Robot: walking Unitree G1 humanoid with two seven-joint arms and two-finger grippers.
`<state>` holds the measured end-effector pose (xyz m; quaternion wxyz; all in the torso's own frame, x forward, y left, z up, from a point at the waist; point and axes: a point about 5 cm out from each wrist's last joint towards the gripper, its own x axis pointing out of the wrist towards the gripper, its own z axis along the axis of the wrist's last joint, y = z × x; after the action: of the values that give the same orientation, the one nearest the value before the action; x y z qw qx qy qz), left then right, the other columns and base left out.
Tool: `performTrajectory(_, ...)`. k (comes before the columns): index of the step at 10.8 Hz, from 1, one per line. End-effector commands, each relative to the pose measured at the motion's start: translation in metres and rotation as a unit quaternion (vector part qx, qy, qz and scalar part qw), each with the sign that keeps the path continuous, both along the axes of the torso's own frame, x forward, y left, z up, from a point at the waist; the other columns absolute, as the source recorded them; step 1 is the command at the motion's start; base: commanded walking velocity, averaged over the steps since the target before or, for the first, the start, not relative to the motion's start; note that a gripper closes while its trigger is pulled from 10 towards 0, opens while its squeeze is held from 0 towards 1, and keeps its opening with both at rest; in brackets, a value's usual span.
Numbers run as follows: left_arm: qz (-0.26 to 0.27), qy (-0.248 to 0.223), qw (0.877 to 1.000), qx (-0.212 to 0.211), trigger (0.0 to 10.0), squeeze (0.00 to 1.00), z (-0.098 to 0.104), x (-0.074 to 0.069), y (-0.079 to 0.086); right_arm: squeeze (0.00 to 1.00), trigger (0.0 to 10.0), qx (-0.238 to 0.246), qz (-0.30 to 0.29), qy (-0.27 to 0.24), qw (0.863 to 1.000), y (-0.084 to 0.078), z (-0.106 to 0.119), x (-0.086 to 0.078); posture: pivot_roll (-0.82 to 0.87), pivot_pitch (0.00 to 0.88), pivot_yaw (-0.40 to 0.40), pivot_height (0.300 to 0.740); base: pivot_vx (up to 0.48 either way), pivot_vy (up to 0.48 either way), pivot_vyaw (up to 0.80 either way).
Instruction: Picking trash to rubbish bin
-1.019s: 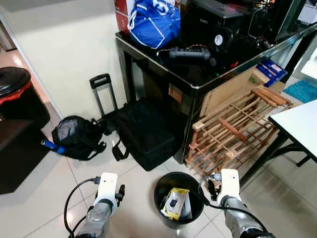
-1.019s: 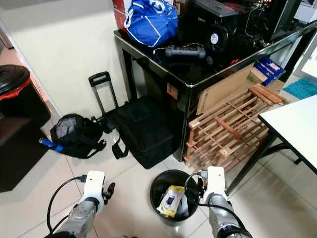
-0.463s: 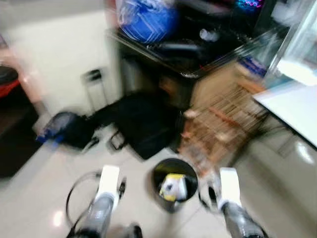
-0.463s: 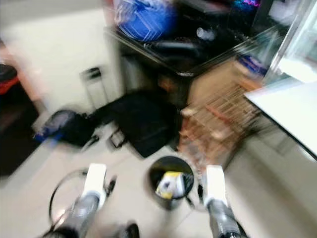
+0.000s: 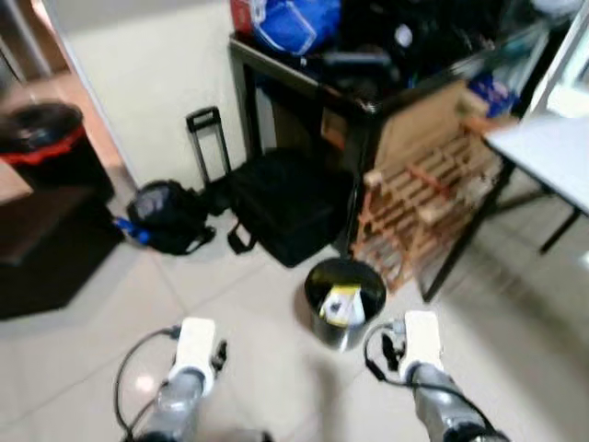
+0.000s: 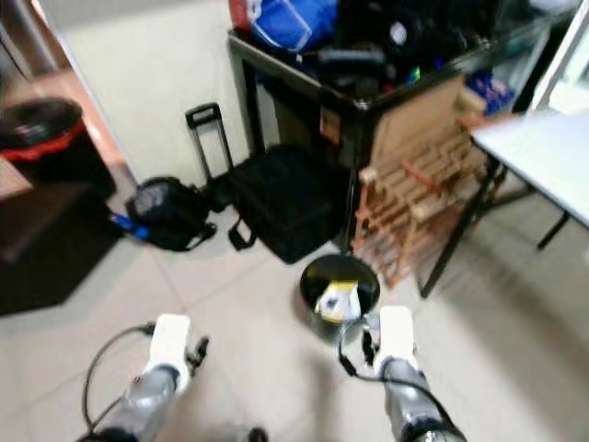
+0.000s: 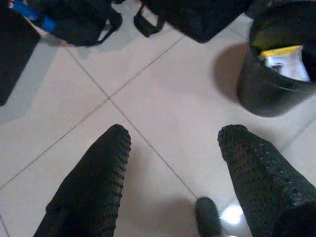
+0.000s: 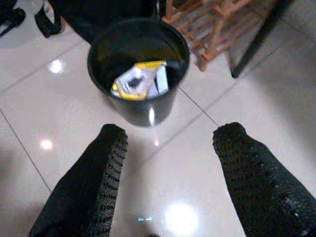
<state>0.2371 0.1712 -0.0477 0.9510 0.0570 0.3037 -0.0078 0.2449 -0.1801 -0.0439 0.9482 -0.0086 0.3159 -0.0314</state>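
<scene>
though head views blur, yellow trash (image 8: pixel 134 81) half-sunk in black bin (image 8: pixel 148 111); both tools, left tool (image 7: pixel 170 143) and right tool (image 8: pixel 168 143), spread wide, empty

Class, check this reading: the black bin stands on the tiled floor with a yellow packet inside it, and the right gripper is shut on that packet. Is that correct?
Not quite. The black bin does stand on the tiled floor with the yellow packet inside it, but the right gripper is open and holds nothing; the right wrist view shows its fingers spread apart, short of the bin.

tiled floor (image 5: pixel 83 359), rubbish bin (image 8: pixel 138 106), black bags (image 5: pixel 285 203)
</scene>
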Motion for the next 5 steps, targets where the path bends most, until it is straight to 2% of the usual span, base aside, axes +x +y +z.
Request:
performTrajectory(1, 0.002, 0.004, 1.000, 0.001, 10.0, 0.00, -0.0006, -0.0008, 0.0023, 0.00, 10.0, 0.000, 0.001, 0.003, 1.000, 0.0010, -0.0004, 0.0000, -0.05, 0.041, 0.040, 0.740, -0.274, 0.000, 0.00)
performTrajectory(5, 0.003, 0.004, 1.000, 0.000, 10.0, 0.00, -0.0010, -0.0013, 0.0020, 0.00, 10.0, -0.001, 0.000, 0.004, 1.000, 0.0002, -0.0008, -0.0008, -0.05, 0.047, 0.038, 0.740, -0.274, 0.000, 0.00)
